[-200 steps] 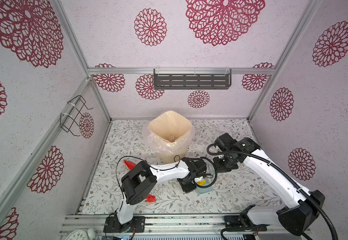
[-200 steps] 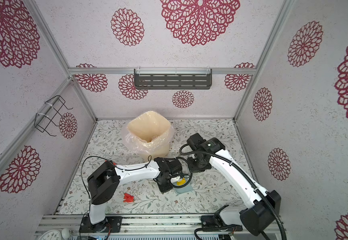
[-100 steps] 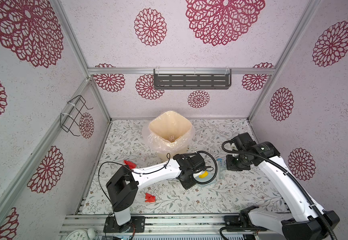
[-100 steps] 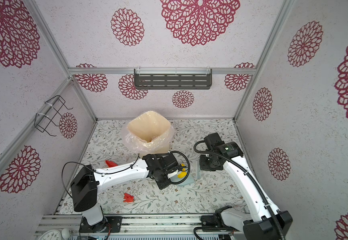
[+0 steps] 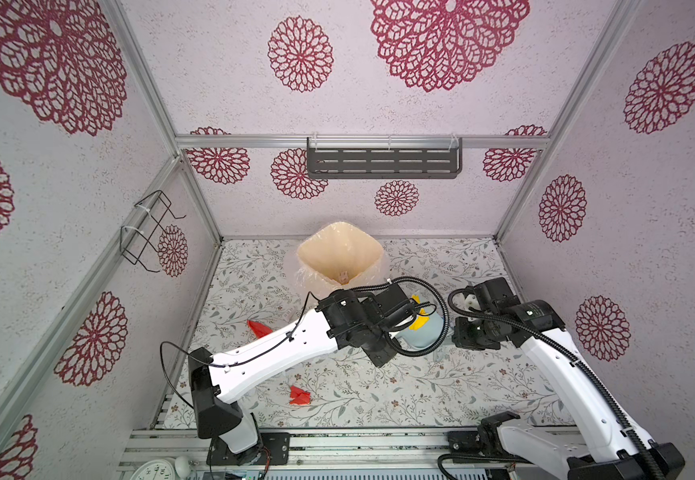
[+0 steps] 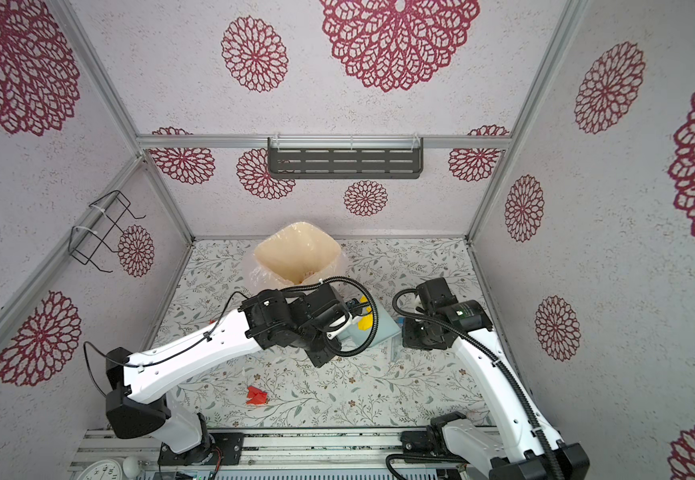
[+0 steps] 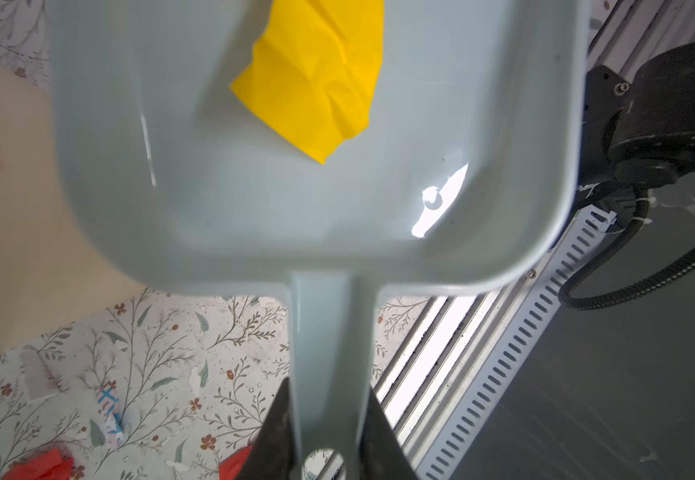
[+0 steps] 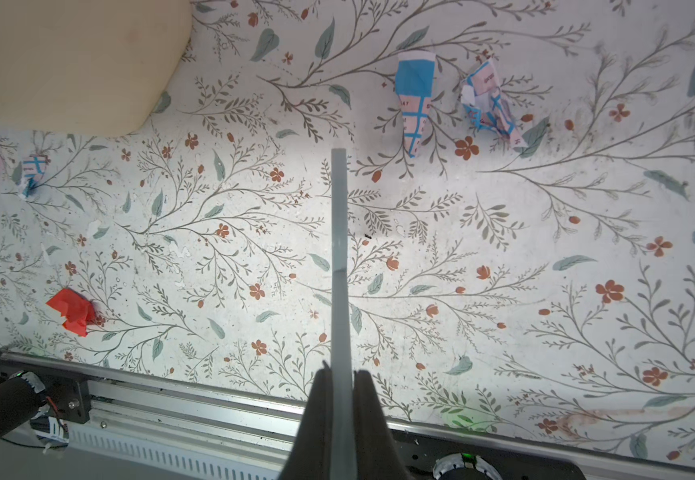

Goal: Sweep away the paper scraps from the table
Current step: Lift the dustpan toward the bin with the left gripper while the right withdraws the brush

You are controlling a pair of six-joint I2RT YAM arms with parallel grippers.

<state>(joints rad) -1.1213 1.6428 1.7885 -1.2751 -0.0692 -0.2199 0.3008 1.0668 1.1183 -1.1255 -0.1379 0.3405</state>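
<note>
My left gripper (image 7: 325, 415) is shut on the handle of the pale blue dustpan (image 7: 295, 199), held above the table (image 5: 420, 395) just in front of the cream bin. A yellow paper scrap (image 7: 316, 79) lies in the pan (image 5: 422, 334). My right gripper (image 8: 342, 374) is shut on the thin pale brush (image 8: 339, 249), seen edge-on, right of the pan. Red paper scraps (image 5: 299, 395) (image 5: 259, 328) lie on the left half of the table. White printed scraps (image 8: 414, 99) (image 8: 489, 104) (image 8: 34, 168) lie on the table too.
A cream bin (image 5: 339, 253) lined with a clear bag stands at the back middle. A metal rail (image 5: 337, 440) runs along the table's front edge. A grey shelf (image 5: 383, 162) hangs on the back wall and a wire rack (image 5: 150, 232) on the left wall.
The left arm has lifted the dustpan with the yellow scrap almost straight up. The right arm has drawn away to the right with the brush.
</note>
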